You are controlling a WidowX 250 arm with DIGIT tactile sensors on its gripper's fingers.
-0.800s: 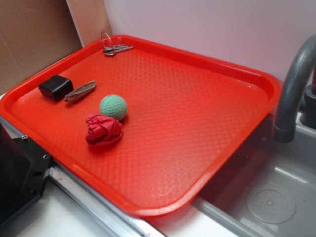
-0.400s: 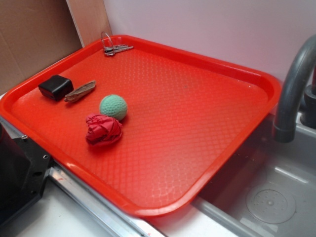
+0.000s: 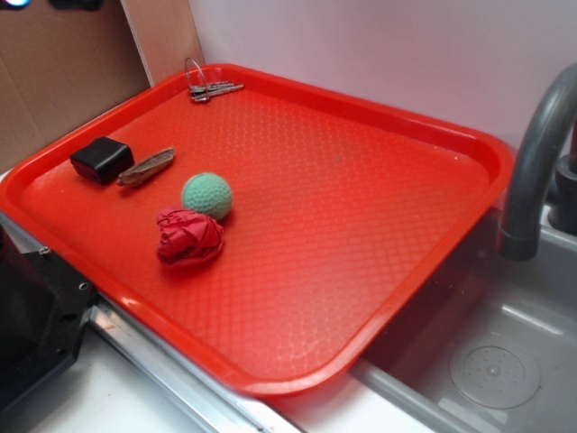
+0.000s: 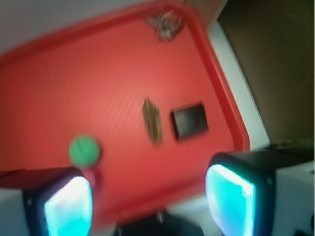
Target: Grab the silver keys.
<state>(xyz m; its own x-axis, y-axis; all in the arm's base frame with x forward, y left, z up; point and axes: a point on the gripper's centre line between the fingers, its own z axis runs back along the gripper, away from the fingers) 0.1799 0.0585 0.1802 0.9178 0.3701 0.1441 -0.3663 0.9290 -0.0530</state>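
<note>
Nearest the wrist camera, the gripper [image 4: 147, 199] had its two glowing teal fingers [image 4: 229, 201] spread wide apart with nothing between them, well short of anything on the tray.

Going back along the big red textured plastic tray [image 3: 361, 225]: a crumpled red wad [image 3: 189, 238] touching a dimpled green ball [image 3: 207, 196], then a brown stick-like piece [image 3: 146, 167] next to a small black block [image 3: 102, 159] on the left. Way off in the far left corner, right up against the rim, lay the silver keys [image 3: 209, 87], a little bunch on a thin wire ring that stood up against the tray wall.

My guess: they'd be light, stiff, kinda slippery and jangly, lying nearly flat. I'd pinch across the key blades where they stack, since the wire ring would probably slide out. The rim being that close could get in the way.

No brands or writing I could read anywhere.
</note>
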